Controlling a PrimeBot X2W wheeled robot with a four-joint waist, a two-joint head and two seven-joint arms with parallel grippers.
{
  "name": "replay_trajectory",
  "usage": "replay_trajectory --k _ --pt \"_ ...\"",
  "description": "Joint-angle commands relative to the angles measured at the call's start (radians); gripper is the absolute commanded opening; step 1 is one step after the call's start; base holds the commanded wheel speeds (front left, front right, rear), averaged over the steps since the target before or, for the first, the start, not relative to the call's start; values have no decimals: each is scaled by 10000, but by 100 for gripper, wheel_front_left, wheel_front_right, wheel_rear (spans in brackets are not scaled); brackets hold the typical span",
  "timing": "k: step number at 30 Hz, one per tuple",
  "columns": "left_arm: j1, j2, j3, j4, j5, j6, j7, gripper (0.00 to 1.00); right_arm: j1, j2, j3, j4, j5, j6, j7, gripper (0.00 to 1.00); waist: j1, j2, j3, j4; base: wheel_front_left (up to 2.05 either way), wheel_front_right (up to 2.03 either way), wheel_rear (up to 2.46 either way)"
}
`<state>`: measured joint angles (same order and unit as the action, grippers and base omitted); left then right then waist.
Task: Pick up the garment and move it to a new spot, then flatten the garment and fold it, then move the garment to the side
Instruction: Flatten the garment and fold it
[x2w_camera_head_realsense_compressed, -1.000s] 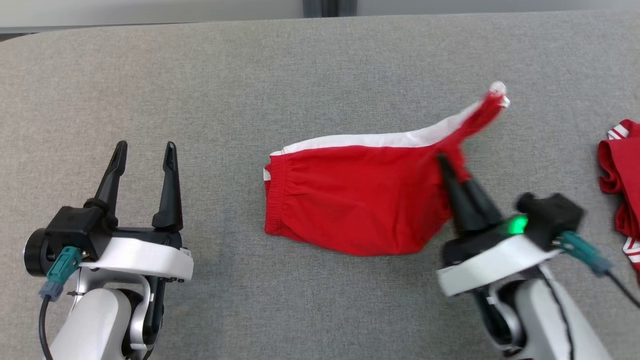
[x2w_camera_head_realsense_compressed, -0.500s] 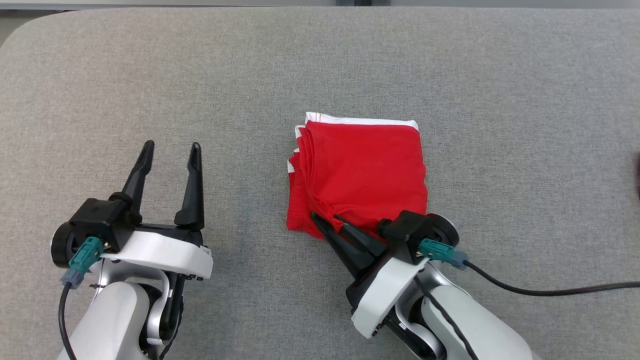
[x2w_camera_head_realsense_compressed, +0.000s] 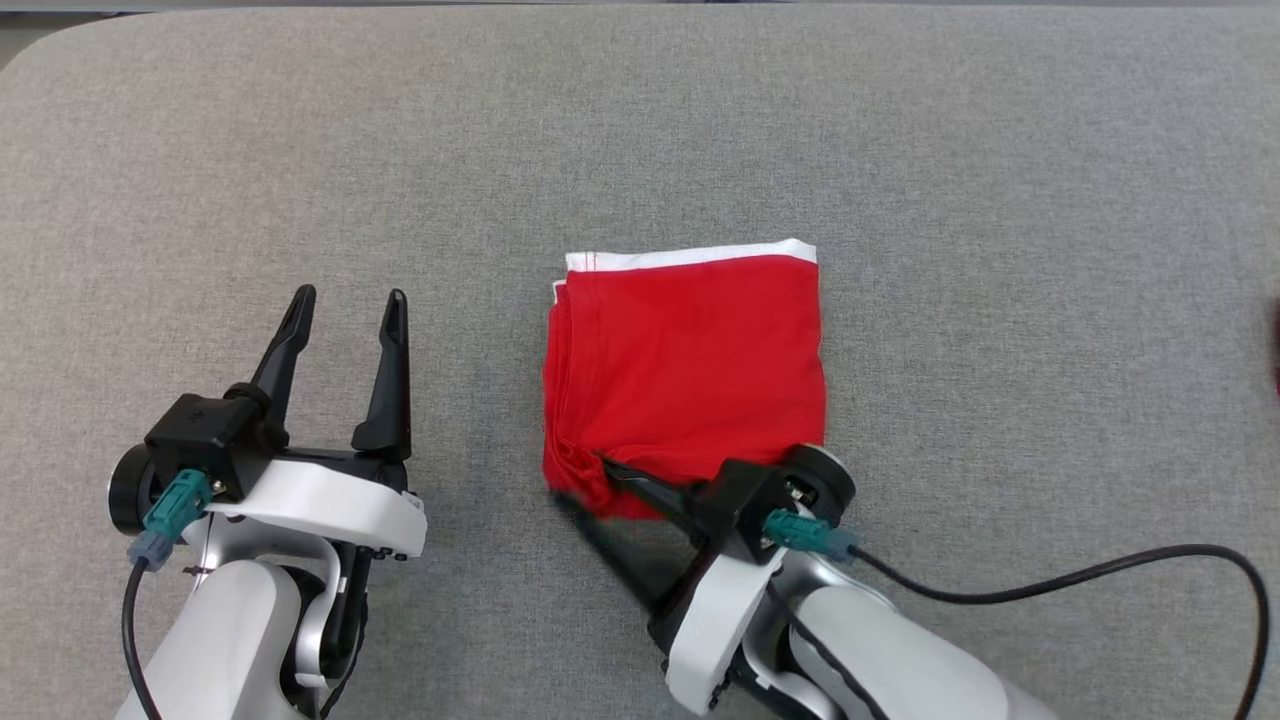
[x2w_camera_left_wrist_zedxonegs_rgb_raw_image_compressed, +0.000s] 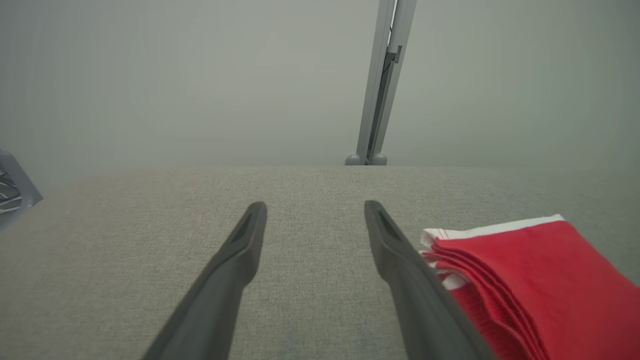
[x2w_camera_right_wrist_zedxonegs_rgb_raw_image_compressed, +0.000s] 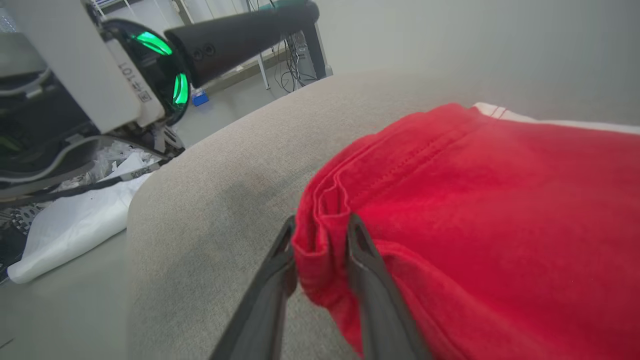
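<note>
The red garment (x2w_camera_head_realsense_compressed: 690, 360) with a white band along its far edge lies folded into a neat rectangle in the middle of the grey padded table (x2w_camera_head_realsense_compressed: 900, 150). My right gripper (x2w_camera_head_realsense_compressed: 582, 482) reaches in from the near side and is opening at the garment's near-left corner. The right wrist view shows the stacked red layers (x2w_camera_right_wrist_zedxonegs_rgb_raw_image_compressed: 475, 200) between the right gripper's parting fingers. My left gripper (x2w_camera_head_realsense_compressed: 350, 297) rests open at the lower left, a short way left of the garment and apart from it. In the left wrist view the left gripper (x2w_camera_left_wrist_zedxonegs_rgb_raw_image_compressed: 315, 207) holds nothing, with the garment (x2w_camera_left_wrist_zedxonegs_rgb_raw_image_compressed: 525, 280) at the right.
A black cable (x2w_camera_head_realsense_compressed: 1100, 575) trails right from my right wrist over the table. Beyond the table's rounded corner lies white plastic sheeting (x2w_camera_right_wrist_zedxonegs_rgb_raw_image_compressed: 75, 220) on the floor. A grey post (x2w_camera_left_wrist_zedxonegs_rgb_raw_image_compressed: 382, 80) rises behind the far edge.
One second ago the garment lay spread wide with its right end lifted by my right gripper. It is now folded over leftward, and the right gripper is letting go of its near-left corner. The camera also shifted.
</note>
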<state>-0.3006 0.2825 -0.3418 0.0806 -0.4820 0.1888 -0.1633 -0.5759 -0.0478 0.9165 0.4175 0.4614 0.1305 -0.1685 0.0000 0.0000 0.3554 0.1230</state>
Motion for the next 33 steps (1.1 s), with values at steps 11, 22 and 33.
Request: replay_trajectory --k 11,22,33 --pt "-48 80 12 113 -85 55 -134 100 -135 -207 1019 -42 -613 4 -198 100 0 0 -218 -141 0 0 0" --pt "285 349 275 -298 53 426 -336 100 1905 -1036 -3587 -3313 -854 4 -403 100 0 0 -761 -635 0 0 0" --pt "694 558 208 -978 384 766 -366 100 3472 -715 -7347 -4166 -2038 5 452 100 0 0 -1297 -823 0 0 0"
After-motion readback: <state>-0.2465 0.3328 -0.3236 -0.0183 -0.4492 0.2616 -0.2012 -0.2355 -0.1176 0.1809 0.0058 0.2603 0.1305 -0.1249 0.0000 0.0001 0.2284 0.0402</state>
